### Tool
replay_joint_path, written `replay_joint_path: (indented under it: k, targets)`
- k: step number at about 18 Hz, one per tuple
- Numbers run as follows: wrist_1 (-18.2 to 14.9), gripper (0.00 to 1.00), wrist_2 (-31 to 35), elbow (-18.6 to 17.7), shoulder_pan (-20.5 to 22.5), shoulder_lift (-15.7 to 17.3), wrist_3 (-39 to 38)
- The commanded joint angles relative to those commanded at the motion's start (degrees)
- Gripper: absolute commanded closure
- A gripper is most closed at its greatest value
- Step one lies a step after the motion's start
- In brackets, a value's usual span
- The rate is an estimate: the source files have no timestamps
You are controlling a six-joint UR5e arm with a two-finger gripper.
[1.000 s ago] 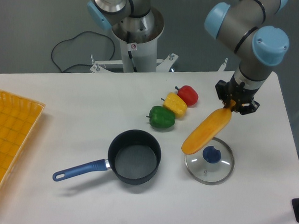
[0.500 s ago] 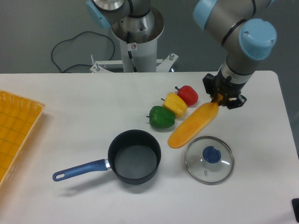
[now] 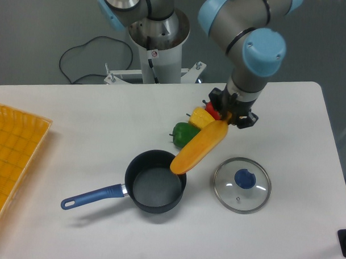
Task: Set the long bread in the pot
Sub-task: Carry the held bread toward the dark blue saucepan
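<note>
Item: long bread (image 3: 198, 147), jaws of gripper (image 3: 225, 121) clamped on its upper end, slanting so the free tip overhangs the pot (image 3: 155, 181) rim.

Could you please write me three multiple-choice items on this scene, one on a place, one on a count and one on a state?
1. Where is the glass lid?
A. On the table, right of the pot
B. On the pot
C. On the yellow tray

2. How many peppers show?
A. One
B. Three
C. Five

3. What state is the long bread in?
A. Lying in the pot
B. Flat on the table
C. Held tilted by the gripper

Answers: 1 A, the lid lies apart from the pot; 2 B, green, yellow, red; 3 C, its lower end hangs over the pot's rim.
</note>
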Motion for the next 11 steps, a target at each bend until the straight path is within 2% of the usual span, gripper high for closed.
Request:
replay_joint_path:
  k: [4, 11]
  targets:
    - [0.0, 0.81, 0.1, -0.1, -1.2, -0.2, -1.6]
    - [0.0, 0.81, 3.6, -0.2, -4.2, -2.4, -5.1]
